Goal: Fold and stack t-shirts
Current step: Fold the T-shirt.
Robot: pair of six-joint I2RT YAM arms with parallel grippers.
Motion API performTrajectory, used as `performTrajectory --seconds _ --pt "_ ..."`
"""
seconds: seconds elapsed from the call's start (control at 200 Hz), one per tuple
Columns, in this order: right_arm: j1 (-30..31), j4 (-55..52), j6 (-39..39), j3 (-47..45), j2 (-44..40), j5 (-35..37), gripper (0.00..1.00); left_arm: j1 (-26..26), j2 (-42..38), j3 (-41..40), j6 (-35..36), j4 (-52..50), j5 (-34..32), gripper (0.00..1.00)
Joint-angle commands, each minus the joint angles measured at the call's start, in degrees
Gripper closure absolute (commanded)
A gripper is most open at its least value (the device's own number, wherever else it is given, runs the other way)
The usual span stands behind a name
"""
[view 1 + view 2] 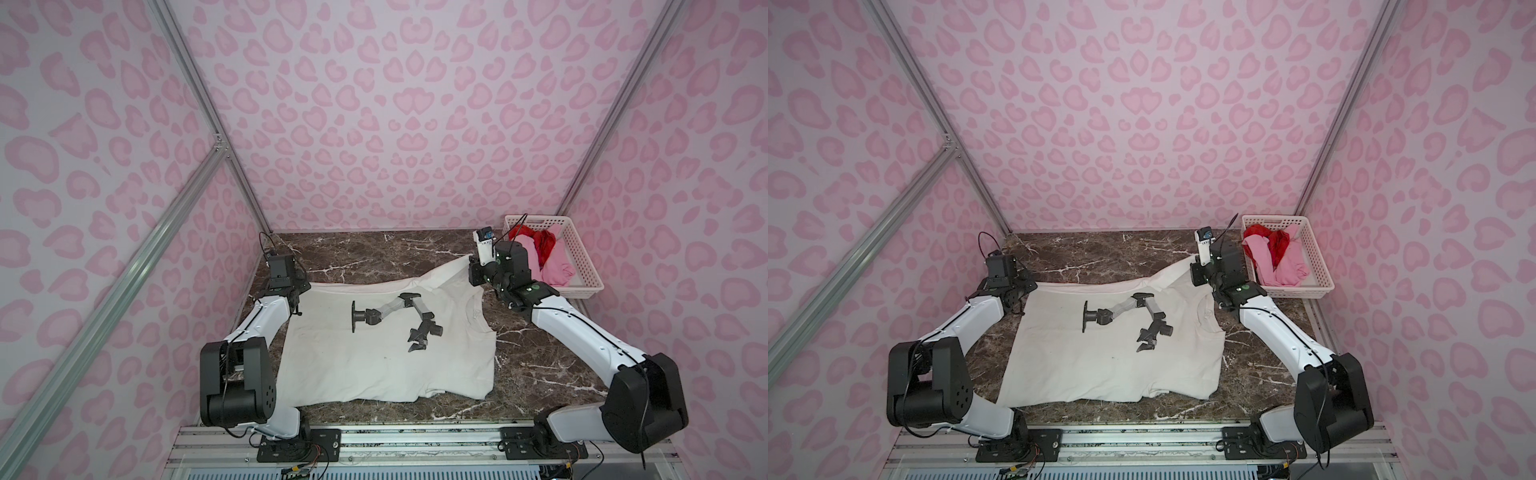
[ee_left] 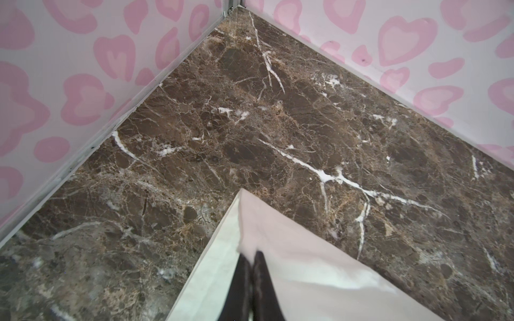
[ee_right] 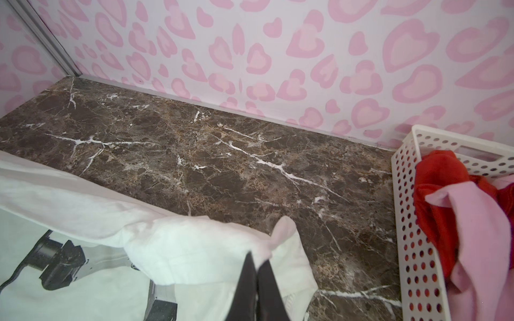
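Clearly both grippers are pinched shut on cloth; the left gripper (image 2: 251, 259) has its two dark fingers (image 2: 242, 280) pressed together over the far-left corner of the white shirt (image 1: 374, 365), and the hem corner pokes out beyond the fingertips above the marble table (image 2: 278, 125); the right gripper (image 3: 257, 262) is likewise closed, its jaws clamping a bunched fold of the same shirt at its far-right end, with a small tip of cloth sticking out past them; in both top views the shirt lies spread on the table between the two arms, print (image 1: 399, 320) up and collar towards the right; its far edge runs from one gripper to the other and sags slightly in the middle; the far-right part rises off the table to the right gripper, while the near edge lies flat with a small fold towards the near-right corner; just right of the right wrist, the basket (image 1: 582, 253) stands in the table's far-right corner; the pink shirt (image 1: 557, 270) and red shirt (image 1: 544, 243) lie crumpled together inside it, apart from both grippers.
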Motion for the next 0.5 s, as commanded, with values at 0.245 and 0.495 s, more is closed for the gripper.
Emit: performTrajectory --seconds 0.245,0.495 --pt "0.0 -3.1 1.0 -1.3 -0.5 -0.6 1.0 0.1 5.0 -0.1 -0.9 -1.7 -2.3 0.96" --pt "0.0 -6.2 1.4 -1.1 -0.9 -0.2 1.0 0.1 5.5 -2.2 -1.6 -1.5 -2.3 0.96"
